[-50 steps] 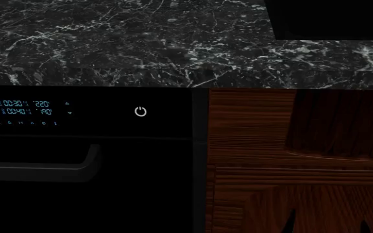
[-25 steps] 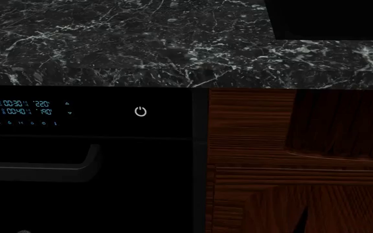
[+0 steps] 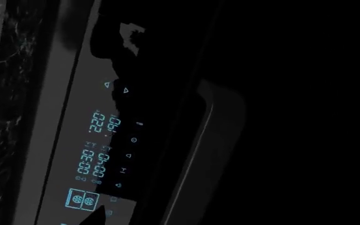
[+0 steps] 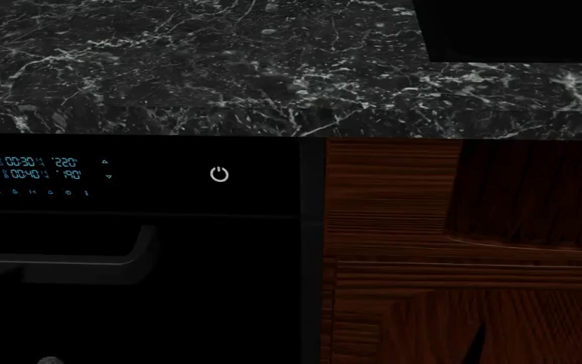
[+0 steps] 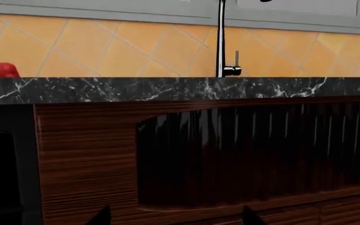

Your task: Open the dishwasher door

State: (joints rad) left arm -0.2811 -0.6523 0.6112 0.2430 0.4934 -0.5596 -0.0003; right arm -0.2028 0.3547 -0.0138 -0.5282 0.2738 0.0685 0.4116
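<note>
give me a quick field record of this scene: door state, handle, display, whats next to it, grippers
door: dishwasher door shut, flush under the marble countertop
handle: dark grey bar handle, nothing gripping it
display: cyan readouts lit, white power symbol
beside: wood-grain cabinet panel
above cabinet: faucet
grippers: right one open and empty

Glossy black on the dishwasher door [image 4: 170, 250], with cyan readouts [image 4: 39, 168], a white power symbol [image 4: 219, 174] and a dark grey bar handle [image 4: 99, 262]. Black marble with white veins across the bench [image 4: 170, 68]; reddish-brown wood grain on the cabinet panel [image 4: 392, 227]. Orange tiles [image 5: 105, 51] behind a chrome tap [image 5: 221, 37].
</note>
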